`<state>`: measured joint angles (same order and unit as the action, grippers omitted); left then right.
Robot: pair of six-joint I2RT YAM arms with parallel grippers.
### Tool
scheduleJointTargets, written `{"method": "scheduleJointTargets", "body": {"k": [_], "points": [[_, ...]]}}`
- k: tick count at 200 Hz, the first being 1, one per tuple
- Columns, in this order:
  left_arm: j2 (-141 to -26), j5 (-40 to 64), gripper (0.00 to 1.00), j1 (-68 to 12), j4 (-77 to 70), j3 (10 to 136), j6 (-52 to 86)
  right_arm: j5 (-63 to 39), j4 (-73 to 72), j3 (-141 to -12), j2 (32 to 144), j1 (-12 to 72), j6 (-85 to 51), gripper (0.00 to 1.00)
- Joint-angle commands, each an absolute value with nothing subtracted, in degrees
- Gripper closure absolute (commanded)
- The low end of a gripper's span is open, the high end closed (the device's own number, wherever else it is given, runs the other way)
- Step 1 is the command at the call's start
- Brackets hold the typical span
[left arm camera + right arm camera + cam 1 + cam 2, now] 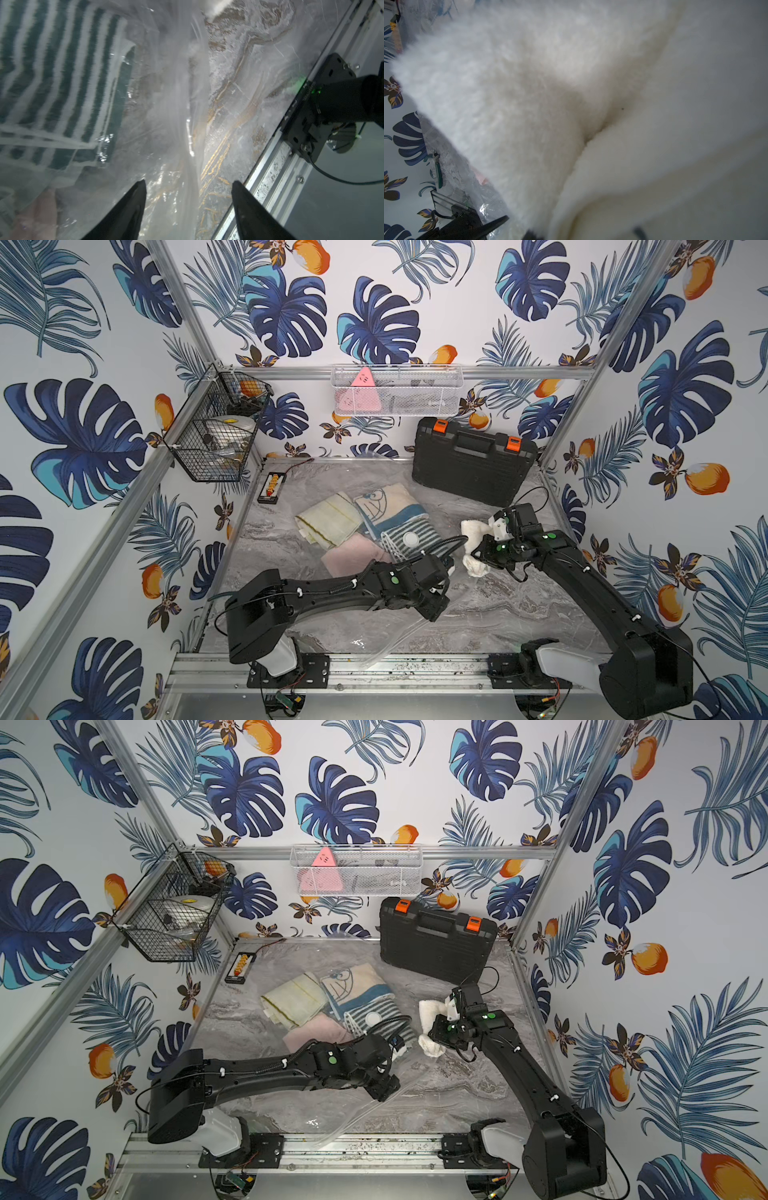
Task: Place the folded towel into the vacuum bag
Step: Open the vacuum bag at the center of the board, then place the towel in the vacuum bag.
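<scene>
The vacuum bag (pixel 374 531) lies in the middle of the marble top, clear and crinkled. Its white valve cap (pixel 410 538) (pixel 372 1018) sits over a striped towel (pixel 52 79). Cream, cartoon-print and pink towels also lie inside. My right gripper (pixel 478 549) (pixel 434 1029) is shut on a fluffy white folded towel (pixel 473 529) (pixel 427 1011), just right of the bag. This towel (pixel 550 93) fills the right wrist view and covers my right gripper (pixel 586 233). My left gripper (pixel 189 182) stands open over loose bag plastic (pixel 176 104), holding nothing. Its fingers are hidden under its wrist in both top views.
A black tool case (pixel 473 464) leans at the back right. A black wire basket (pixel 216 435) hangs on the left wall, a white mesh basket (pixel 395 391) on the back rail. A small connector board (pixel 272 487) lies back left. The front rail (pixel 374 668) borders the table.
</scene>
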<state>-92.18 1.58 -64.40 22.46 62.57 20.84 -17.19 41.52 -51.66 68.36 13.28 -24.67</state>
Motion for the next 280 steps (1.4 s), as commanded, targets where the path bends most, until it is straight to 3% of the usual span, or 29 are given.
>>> {"method": "scheduleJointTargets", "body": {"k": [1,50,61,79,93,135,161,208,241,280], "points": [[-93.32,-0.15,0.30,-66.49,27.82,63.12,18.11,-18.58,43.32,-50.92,67.12,13.01,-25.52,0.82],[-92.98,-10.51,0.39,-66.80,27.38,60.32,17.96,-23.75,41.57,-46.07,63.26,14.39,-29.59,0.82],[-93.87,-9.94,0.51,-66.80,26.17,60.01,17.35,-22.94,42.14,-45.47,62.45,16.20,-30.30,0.82],[-93.73,-12.74,0.87,-66.38,27.57,61.02,17.42,-21.17,43.69,-44.38,60.00,20.40,-32.43,0.83],[-90.65,-13.48,1.00,-64.46,27.22,60.85,18.11,-19.05,43.80,-42.99,57.03,26.43,-35.92,0.83],[-81.96,-11.25,1.00,-57.67,26.14,61.73,21.99,-13.20,35.11,-35.88,48.58,46.70,-49.57,0.87],[-79.81,-9.37,1.00,-57.66,25.62,63.67,22.40,-7.81,31.46,-33.82,53.41,55.83,-52.18,0.88],[-75.36,-5.66,1.00,-57.74,24.67,64.92,22.73,-7.47,18.82,-33.30,71.18,57.86,-50.18,0.89],[-73.42,-4.48,1.00,-58.18,24.33,63.16,23.58,-3.02,18.89,-40.91,74.98,62.00,-45.42,0.90],[-72.91,-4.31,1.00,-58.33,23.34,62.00,23.99,-6.00,11.25,-47.96,84.58,62.66,-39.06,0.89]]}}
